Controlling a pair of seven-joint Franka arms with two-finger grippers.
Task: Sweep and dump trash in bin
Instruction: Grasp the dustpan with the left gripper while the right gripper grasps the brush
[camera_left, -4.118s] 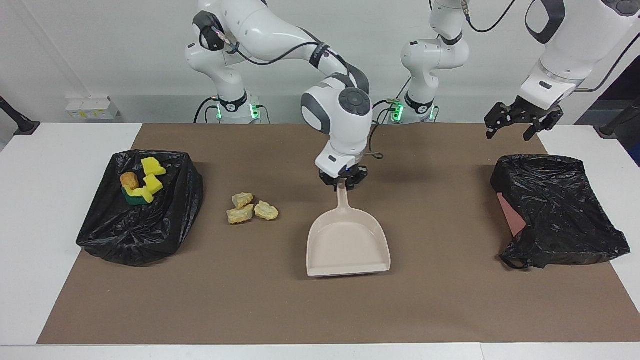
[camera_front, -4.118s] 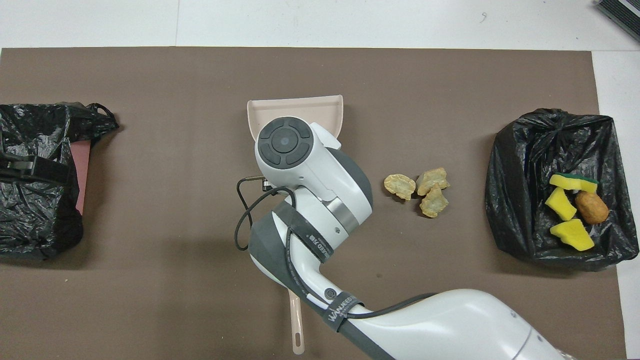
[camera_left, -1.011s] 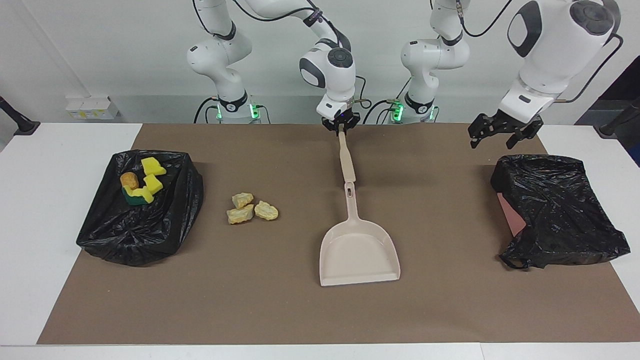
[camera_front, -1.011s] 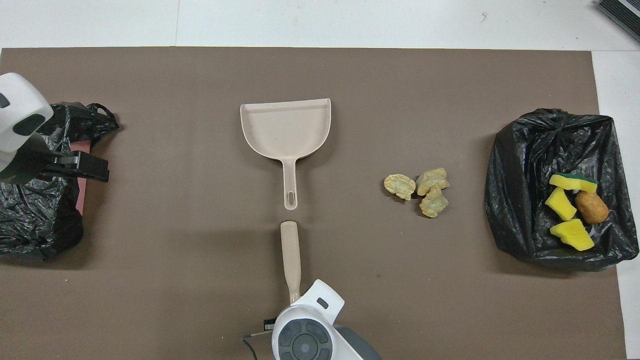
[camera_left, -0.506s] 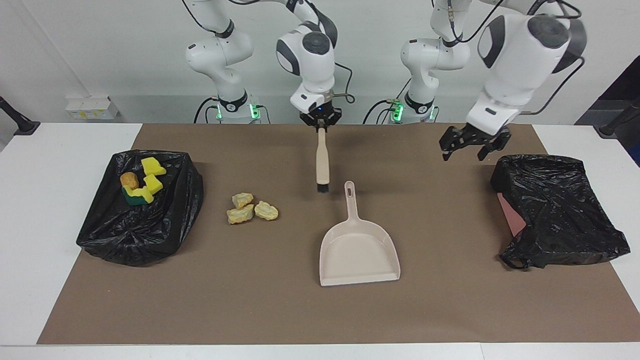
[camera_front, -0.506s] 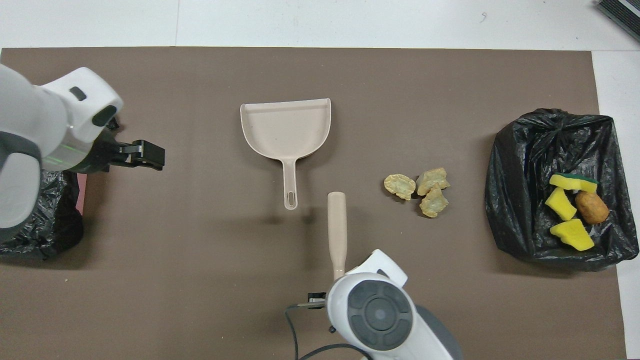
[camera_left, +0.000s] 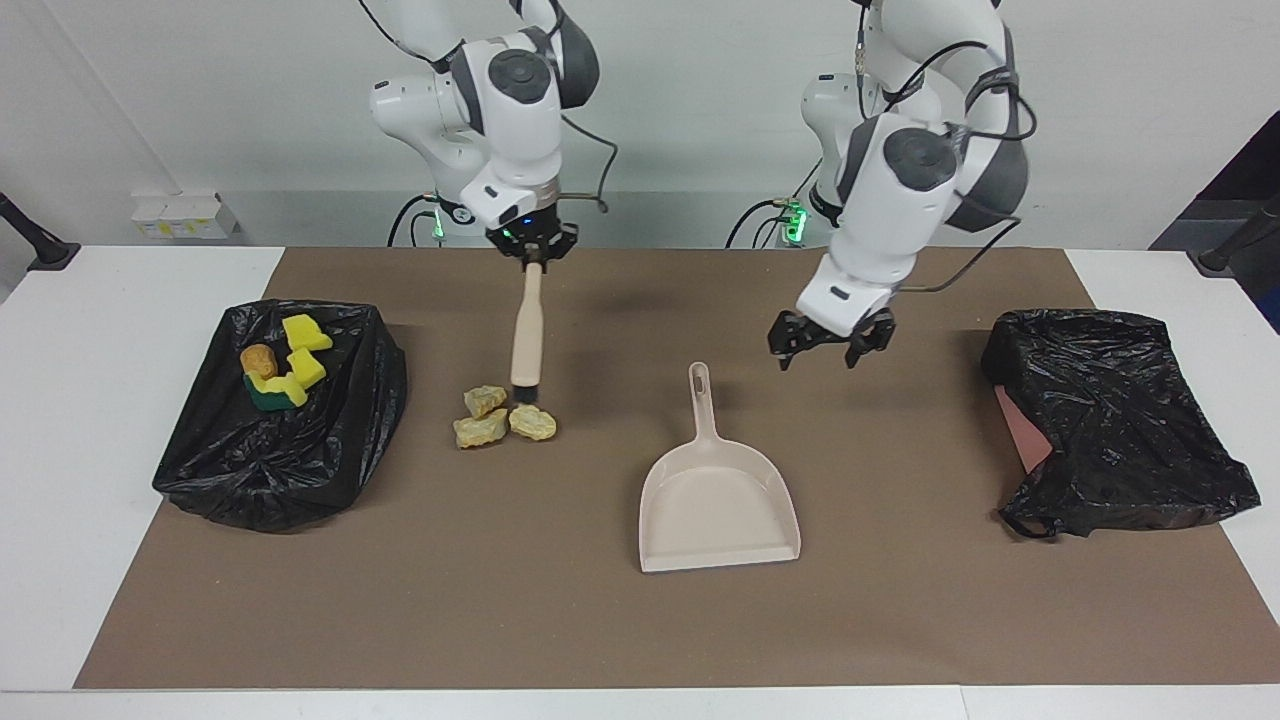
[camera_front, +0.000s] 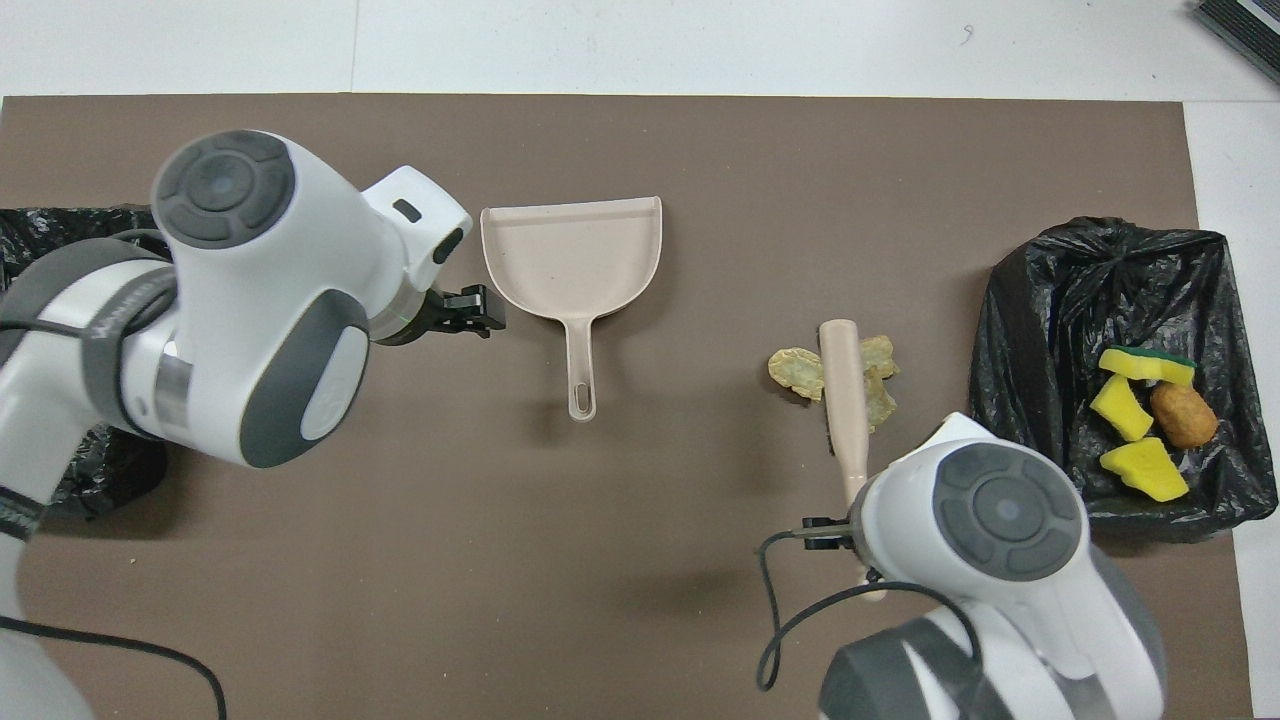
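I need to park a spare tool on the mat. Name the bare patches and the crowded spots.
Bare mat: between the dustpan and the empty bag, and along the mat edge farthest from the robots. Crowded: around the pale chunks, where the right gripper holds the brush, beside the filled bag.
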